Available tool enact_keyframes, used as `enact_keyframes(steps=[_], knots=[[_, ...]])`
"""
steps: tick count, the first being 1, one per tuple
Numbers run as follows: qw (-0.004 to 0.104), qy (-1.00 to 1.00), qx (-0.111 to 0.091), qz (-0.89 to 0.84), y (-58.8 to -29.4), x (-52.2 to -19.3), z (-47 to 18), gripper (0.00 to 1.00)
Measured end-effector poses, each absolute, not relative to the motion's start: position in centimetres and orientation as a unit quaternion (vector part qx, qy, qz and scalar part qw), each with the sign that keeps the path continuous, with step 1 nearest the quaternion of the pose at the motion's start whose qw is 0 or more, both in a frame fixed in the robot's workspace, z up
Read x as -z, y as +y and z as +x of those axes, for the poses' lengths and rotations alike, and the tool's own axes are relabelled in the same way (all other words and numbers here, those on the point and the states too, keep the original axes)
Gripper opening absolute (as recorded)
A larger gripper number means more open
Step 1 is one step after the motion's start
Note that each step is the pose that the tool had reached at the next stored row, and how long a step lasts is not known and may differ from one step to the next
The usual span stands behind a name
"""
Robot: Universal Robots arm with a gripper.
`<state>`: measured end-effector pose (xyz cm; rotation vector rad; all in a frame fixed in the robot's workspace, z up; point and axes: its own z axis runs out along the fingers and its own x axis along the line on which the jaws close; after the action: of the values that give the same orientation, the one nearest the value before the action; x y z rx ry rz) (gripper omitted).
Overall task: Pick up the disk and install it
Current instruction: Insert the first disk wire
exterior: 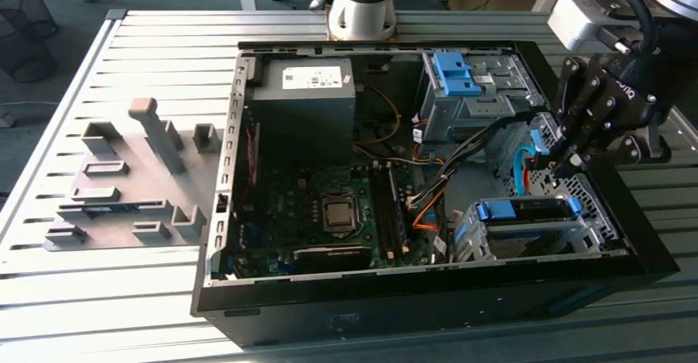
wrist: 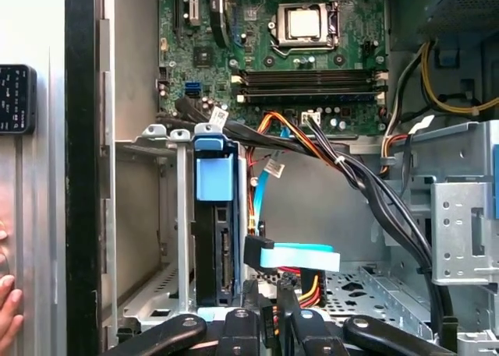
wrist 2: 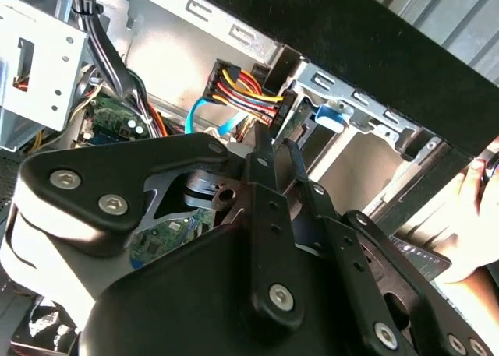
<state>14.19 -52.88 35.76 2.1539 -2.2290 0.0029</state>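
The disk [exterior: 528,210], edged by its blue frame, sits in the metal drive cage [exterior: 480,236] at the front corner of the open computer case on the exterior view's right. In the first wrist view the disk [wrist: 215,247] stands on edge in that cage under a blue tab. My black gripper [exterior: 567,164] hangs just behind the cage among the cables. Its fingers [wrist: 249,297] stand close together by a blue flat cable [wrist: 300,257] and red-yellow power wires [wrist 2: 248,87]. Nothing shows clearly between the fingers [wrist 2: 263,149].
A second blue bracket [exterior: 452,73] sits in the upper bay. The motherboard [exterior: 327,208] and the dark power supply box [exterior: 300,93] fill the case. Grey fixtures [exterior: 131,183] lie on the slatted table. A person's hand [wrist 2: 475,216] rests outside the case wall by a black keypad [wrist: 15,99].
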Motion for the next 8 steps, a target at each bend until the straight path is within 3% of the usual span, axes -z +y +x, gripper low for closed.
enact_keyframes(steps=[8], knots=[[0.024, -0.705, 0.002, 0.709, -52.88, -35.47, 14.32, 0.24]])
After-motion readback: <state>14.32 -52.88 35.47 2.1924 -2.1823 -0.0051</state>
